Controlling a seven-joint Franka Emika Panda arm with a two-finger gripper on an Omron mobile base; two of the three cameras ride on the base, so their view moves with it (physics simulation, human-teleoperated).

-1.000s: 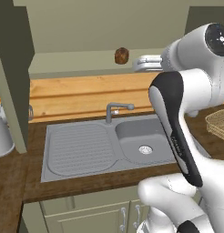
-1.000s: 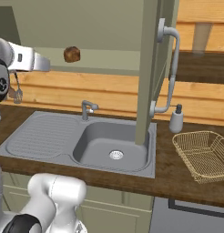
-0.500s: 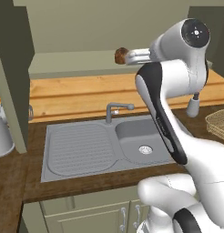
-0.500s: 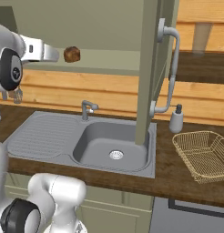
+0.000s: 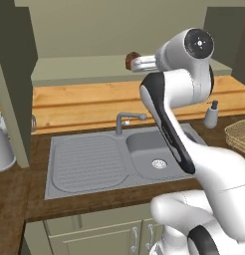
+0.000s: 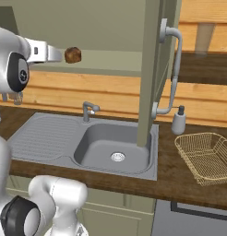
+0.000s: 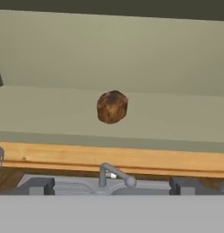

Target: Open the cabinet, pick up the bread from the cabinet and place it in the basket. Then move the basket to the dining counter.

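1. The cabinet (image 6: 147,69) stands open — the bread (image 7: 112,107) sits on its shelf (image 7: 177,123), near the front edge.
2. The fingers (image 7: 111,185) are spread wide, grasping nothing, level with the bread and just short of it.
3. The basket (image 6: 205,156) rests on the bench (image 6: 180,177) right of the sink (image 6: 87,143) — well apart from the bread.

Brown bread (image 7: 112,106) on open cabinet (image 7: 132,59) shelf; basket (image 6: 205,156) on worktop
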